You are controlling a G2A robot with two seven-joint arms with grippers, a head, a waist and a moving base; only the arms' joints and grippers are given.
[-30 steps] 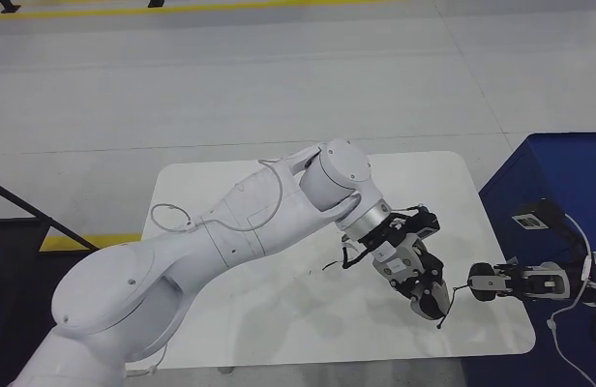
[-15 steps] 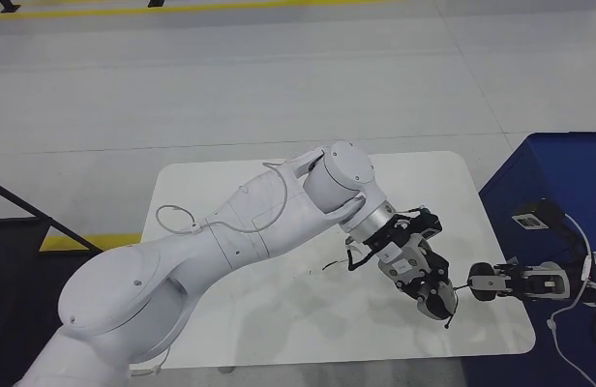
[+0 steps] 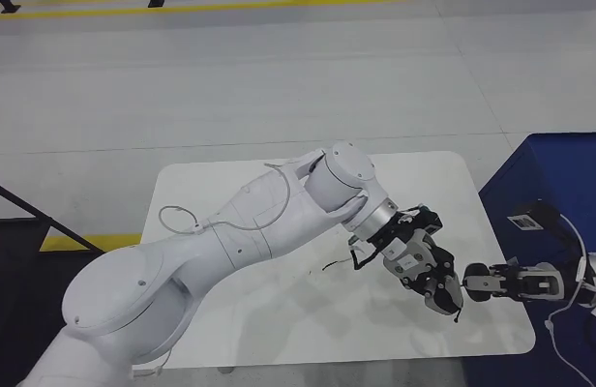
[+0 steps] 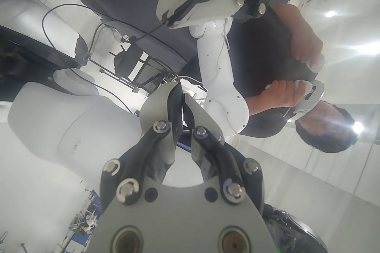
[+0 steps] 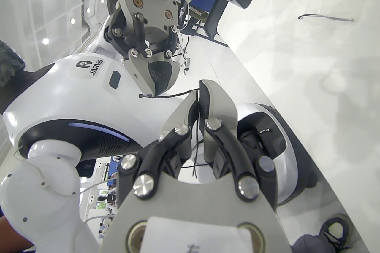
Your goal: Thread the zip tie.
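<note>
my left gripper (image 3: 447, 296) just came in toward the right gripper (image 3: 467, 283). a sec ago there was a clear gap btw them, now the tips are just beside each other, nearly touching. the right gripper also came a bit toward it. for the task this means, i think, that the two ends of the zip tie (image 5: 175, 94) are brought together, so feeding the tail into the head can begin. if it is already in, i cannot tell, too small.

the left gripper is closed, its tips pinching one end of the tie just beside the right gripper. the right gripper is clamped on the same tie, and the strand runs down btw its fingers (image 5: 221, 101). so the tie is held in the air over the table (image 3: 279, 329), not lying on it. one other black tie (image 5: 326, 17) lies on the table, well apart from the right gripper, same place as before.
</note>
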